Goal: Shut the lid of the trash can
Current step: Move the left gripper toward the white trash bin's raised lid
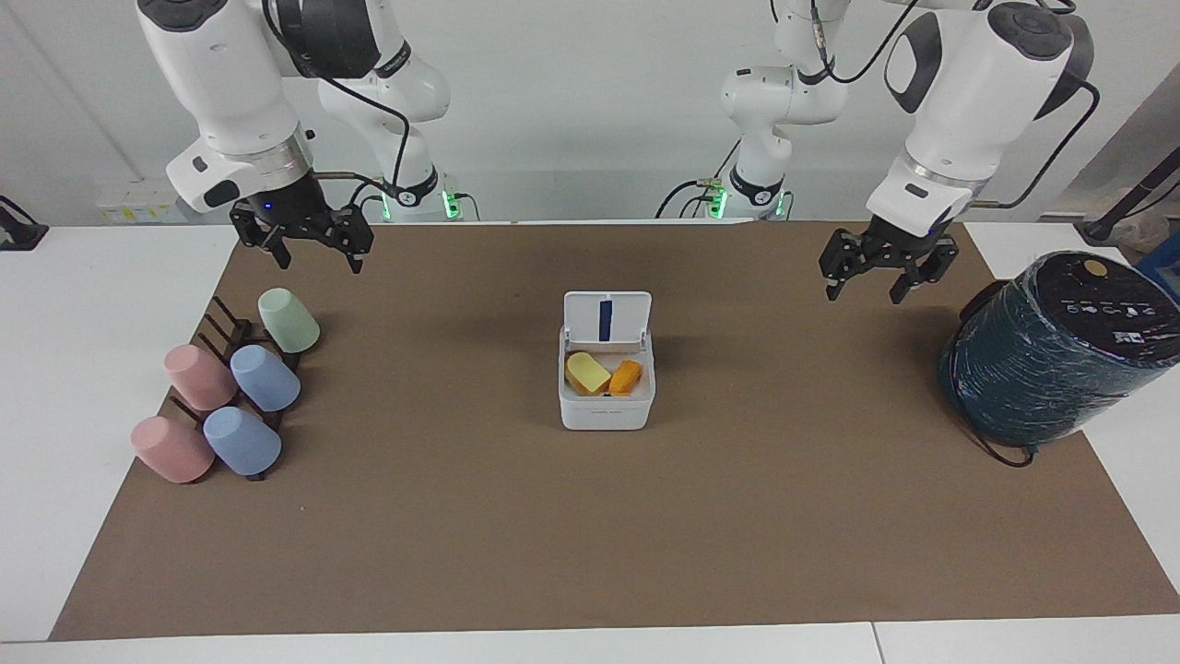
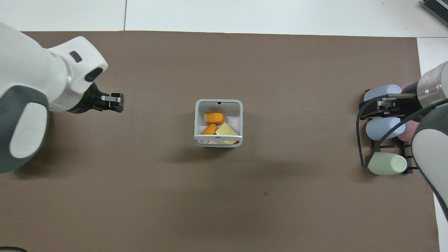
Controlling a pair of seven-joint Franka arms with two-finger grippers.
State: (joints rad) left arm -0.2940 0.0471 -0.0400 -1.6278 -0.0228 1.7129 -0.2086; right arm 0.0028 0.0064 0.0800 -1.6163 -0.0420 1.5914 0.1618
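The white square trash can (image 1: 606, 412) stands at the middle of the brown mat, also seen in the overhead view (image 2: 218, 102). Its lid (image 1: 607, 318) stands upright on the can's edge nearer to the robots, with the dark blue stripe showing; from overhead the lid (image 2: 217, 135) shows edge-on. Yellow and orange pieces (image 1: 601, 373) lie inside. My left gripper (image 1: 867, 279) is open and empty in the air over the mat, between the can and the left arm's end (image 2: 117, 102). My right gripper (image 1: 318, 256) is open and empty over the cup rack (image 2: 376, 108), waiting.
A large dark green-wrapped cylinder (image 1: 1060, 355) lies at the left arm's end of the table. A dark rack with several pastel cups (image 1: 230, 397) sits at the right arm's end (image 2: 385, 127). The brown mat (image 1: 590, 535) covers the table.
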